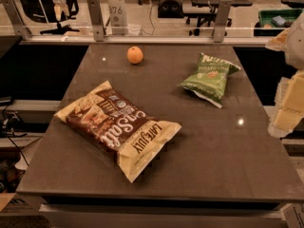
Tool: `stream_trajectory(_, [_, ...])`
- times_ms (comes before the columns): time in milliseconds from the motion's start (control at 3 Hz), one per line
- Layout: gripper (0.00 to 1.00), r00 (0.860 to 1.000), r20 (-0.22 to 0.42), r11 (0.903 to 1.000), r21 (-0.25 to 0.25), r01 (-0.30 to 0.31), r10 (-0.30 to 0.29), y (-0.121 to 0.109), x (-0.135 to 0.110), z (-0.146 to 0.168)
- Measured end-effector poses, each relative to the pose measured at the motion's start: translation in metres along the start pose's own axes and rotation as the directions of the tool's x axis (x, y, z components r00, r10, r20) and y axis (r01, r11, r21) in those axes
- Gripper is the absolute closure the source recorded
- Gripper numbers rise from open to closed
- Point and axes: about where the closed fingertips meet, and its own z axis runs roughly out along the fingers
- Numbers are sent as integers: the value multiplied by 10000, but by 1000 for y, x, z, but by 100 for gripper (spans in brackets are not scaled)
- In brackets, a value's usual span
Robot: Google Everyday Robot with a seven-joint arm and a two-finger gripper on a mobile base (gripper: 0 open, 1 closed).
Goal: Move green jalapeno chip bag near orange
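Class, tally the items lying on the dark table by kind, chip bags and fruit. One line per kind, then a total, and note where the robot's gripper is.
Chip bags: 2 (green jalapeno chip bag, Late July bag)
Fruit: 1 (orange)
Total: 3 on the table
The gripper is at the right edge of the view, apart from all three.

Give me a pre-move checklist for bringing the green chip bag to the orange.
1. The green jalapeno chip bag unobstructed on table: ok.
2. The orange in view, at the far edge: ok.
3. Path between them free of the Late July bag: ok.
4. The end effector over the bag: not ok; it sits at the picture's right edge, beside the table.
5. Bag already near orange: not ok.
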Motion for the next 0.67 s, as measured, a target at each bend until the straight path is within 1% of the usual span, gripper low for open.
stream_trajectory(333, [0,10000,0,10000,0,0,0,0,0,0])
stream_trajectory(667, [0,9999,-128,9998,151,-100,102,-2,-1,-1])
